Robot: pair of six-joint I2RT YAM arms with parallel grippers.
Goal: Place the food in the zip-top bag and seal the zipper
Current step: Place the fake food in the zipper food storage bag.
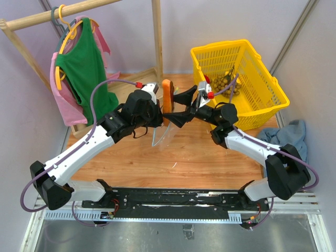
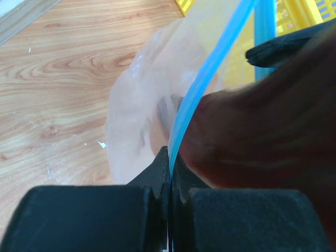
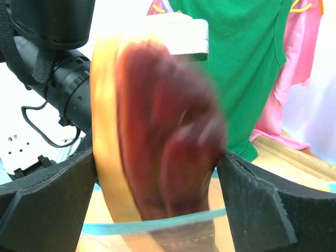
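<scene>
dark red piece (image 3: 163,136) just let go by r gripper (image 3: 157,178), l gripper (image 2: 169,163) pinching bag (image 2: 134,110) zipper (image 2: 210,68).

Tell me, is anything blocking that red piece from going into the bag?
No other object is in the way. The right gripper has just let go of the red piece at the mouth of the bag, whose zipper the left gripper pinches. Only that zipper crosses the piece's lower end; whether the mouth gapes enough is unclear.

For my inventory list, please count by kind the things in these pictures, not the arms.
Food: 3 (dark red piece, tan fruit bunch, red fruit)
Bags: 1 (zip-top bag)
Baskets: 1 (yellow basket)
Garments: 2 (green top, pink top)
Cloths: 1 (blue cloth)
Racks: 1 (wooden rack)
Total: 9, not counting hangers
</scene>
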